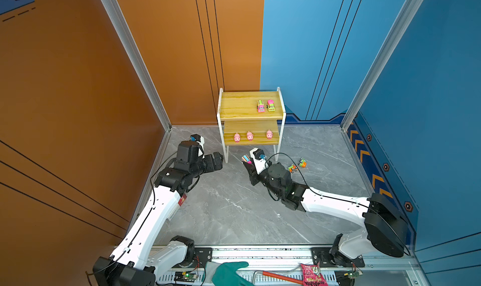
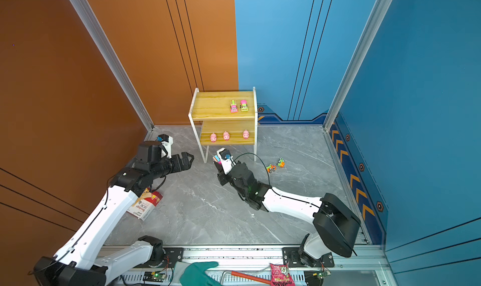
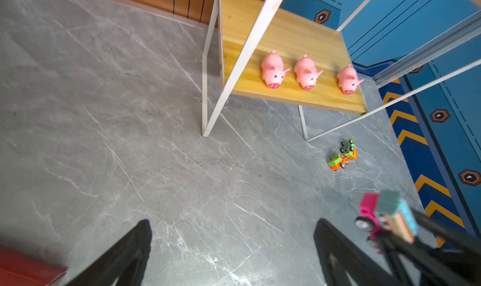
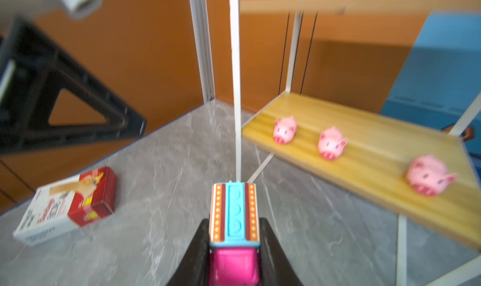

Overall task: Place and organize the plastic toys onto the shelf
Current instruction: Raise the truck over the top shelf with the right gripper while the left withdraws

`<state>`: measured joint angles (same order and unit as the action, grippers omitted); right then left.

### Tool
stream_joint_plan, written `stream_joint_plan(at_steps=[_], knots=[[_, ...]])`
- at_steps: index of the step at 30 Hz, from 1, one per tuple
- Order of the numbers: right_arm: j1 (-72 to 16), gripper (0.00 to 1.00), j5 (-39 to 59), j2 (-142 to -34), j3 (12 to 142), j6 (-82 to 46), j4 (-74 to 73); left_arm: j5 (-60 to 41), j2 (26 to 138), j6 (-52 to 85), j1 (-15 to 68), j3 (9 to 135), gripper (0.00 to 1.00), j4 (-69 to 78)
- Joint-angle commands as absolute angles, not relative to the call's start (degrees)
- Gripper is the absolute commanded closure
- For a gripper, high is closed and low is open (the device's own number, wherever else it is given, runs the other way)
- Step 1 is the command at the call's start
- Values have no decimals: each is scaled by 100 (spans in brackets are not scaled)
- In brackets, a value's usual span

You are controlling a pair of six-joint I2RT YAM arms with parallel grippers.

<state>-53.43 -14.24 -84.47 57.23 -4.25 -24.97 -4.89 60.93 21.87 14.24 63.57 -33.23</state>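
A red-and-white box (image 2: pixel 145 205) lies flat on the grey marble floor (image 1: pixel 234 206) near the orange wall (image 1: pixel 78 89), while a teal glove (image 1: pixel 229 273), a red-handled tool (image 1: pixel 281 277) and a pink printed packet (image 1: pixel 311 274) sit along the front rail (image 1: pixel 260 253)

Our left arm (image 1: pixel 158 206) reaches toward the shelf (image 1: pixel 239 105), forearm raised and wrist level. We hold our left end effector (image 1: pixel 218 159) just left of the shelf's front left leg, its jaws spread wide with nothing between them. Our right arm (image 1: pixel 333 204) stretches in low from the shelf's right side, elbow bent. Our right end effector (image 1: pixel 247 165) sits just in front of the shelf, between its front legs, jaws clamped on a pink toy truck (image 4: pixel 234 214).
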Motion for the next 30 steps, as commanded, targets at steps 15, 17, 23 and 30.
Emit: stream_joint_plan(at_steps=[15,17,23,30], knots=[[-4872,74,-2920,-10705,11340,-199,1351,-1375,5898,642,1481,6038,2,-2835],[-4882,74,-3019,-11087,11949,-200,1604,-1546,5889,676,1503,5954,2,-2743],[-4863,74,-3275,-11847,12968,-206,1798,-1699,5873,771,1538,5941,2,-2610],[-4781,74,-3358,-12354,13359,-246,1815,-1762,5889,821,1571,5757,2,-2566]])
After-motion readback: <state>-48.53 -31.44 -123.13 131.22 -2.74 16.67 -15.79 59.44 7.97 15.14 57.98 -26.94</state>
